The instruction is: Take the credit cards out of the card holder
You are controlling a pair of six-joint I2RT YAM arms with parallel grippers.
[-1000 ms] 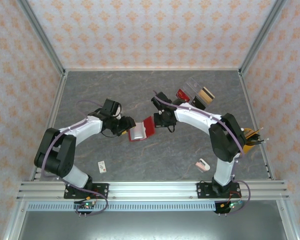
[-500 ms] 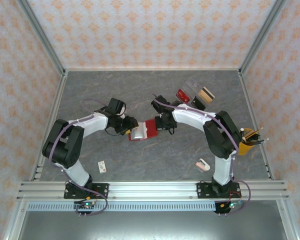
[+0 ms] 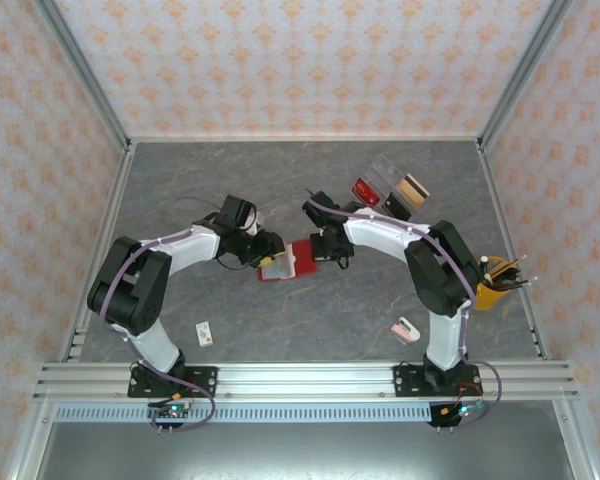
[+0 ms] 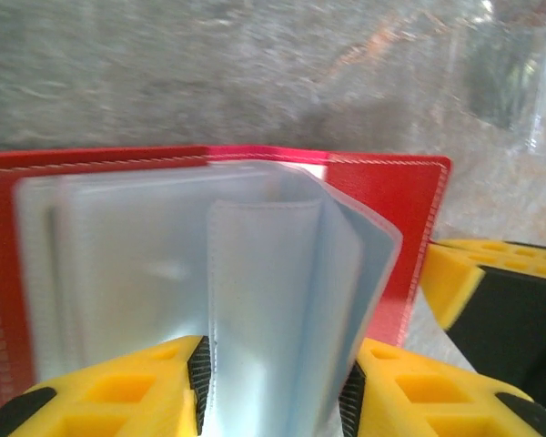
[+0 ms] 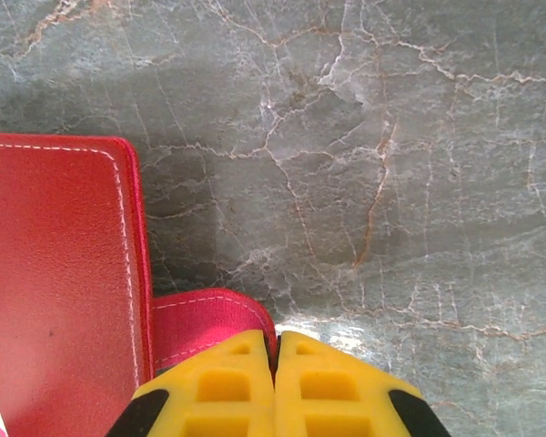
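Left wrist: left tool around card holder sleeves.

No text, brand, number or sign can be read in any view. The small white card lying on the table near the left arm's base carries a red mark, but it is too small to make out. The open red card holder shows only plain stitching and blank clear sleeves.
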